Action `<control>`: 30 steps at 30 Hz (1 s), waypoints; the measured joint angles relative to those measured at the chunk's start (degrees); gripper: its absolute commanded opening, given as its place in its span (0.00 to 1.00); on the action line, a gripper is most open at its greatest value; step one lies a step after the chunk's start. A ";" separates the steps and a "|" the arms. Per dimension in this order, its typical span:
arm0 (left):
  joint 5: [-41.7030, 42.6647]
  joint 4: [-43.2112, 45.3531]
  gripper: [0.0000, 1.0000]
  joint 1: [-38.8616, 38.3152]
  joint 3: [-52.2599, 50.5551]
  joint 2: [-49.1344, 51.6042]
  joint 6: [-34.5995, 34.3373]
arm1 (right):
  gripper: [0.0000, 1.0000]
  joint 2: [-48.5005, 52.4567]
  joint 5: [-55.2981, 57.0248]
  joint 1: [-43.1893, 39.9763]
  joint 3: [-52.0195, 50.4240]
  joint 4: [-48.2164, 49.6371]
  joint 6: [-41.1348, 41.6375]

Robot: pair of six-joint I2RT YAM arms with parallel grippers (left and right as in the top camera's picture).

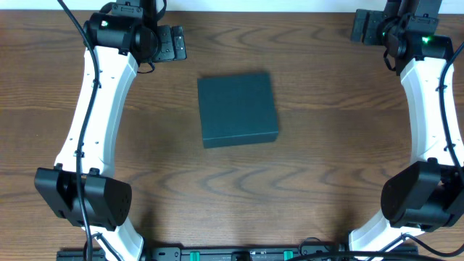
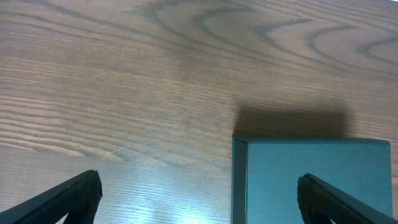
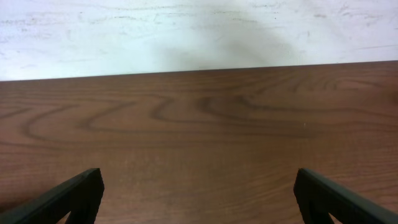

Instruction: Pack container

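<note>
Status, pack container:

- Container (image 1: 238,109) sits flat at mid tabletop (image 1: 326,167) with the lid down and flush. No flap is raised in the overhead or left wrist view.
- Nothing to load shows in any of the 3 views, and neither arm carries anything. Contents can't be seen through the shut lid.
- Judgement: either packing hasn't begun (0 items in, lid to be lifted 1st) or the box is already filled and shut. The pics don't settle which. With both arms parked at the far edge, it reads as a start or an end pose, not mid-step.

Pincers:

- Left pincer (image 1: 172,43) is wide apart and holds nothing. Its 2 fingers show at the bottom corners of the left wrist view.
- Right pincer (image 1: 361,27) is also wide apart and empty.

Relations:

- Overhead: the container lies near the left pincer, inboard of it and toward the arm bases, not touching.
- Left wrist cam: the container's near corner (image 2: 311,180) falls low and right, partly between the fingers, closer to the right one, with bare wood under the left pincer (image 2: 199,186).
- The right pincer (image 3: 196,186) is well apart from the box and faces the tabletop edge and a pale wall. No container in its view.
</note>
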 measured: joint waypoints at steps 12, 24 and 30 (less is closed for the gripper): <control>0.00 0.00 0.99 0.00 0.00 0.00 0.00 | 0.99 -7.26 1.51 2.91 -1.75 -8.07 -1.05; -0.02 0.00 0.99 0.00 0.00 0.00 0.00 | 0.99 -55.39 2.38 6.10 -27.80 12.41 -1.64; -0.02 0.00 0.99 0.00 0.00 0.00 0.00 | 0.99 -72.11 2.51 6.12 -54.27 26.21 -1.09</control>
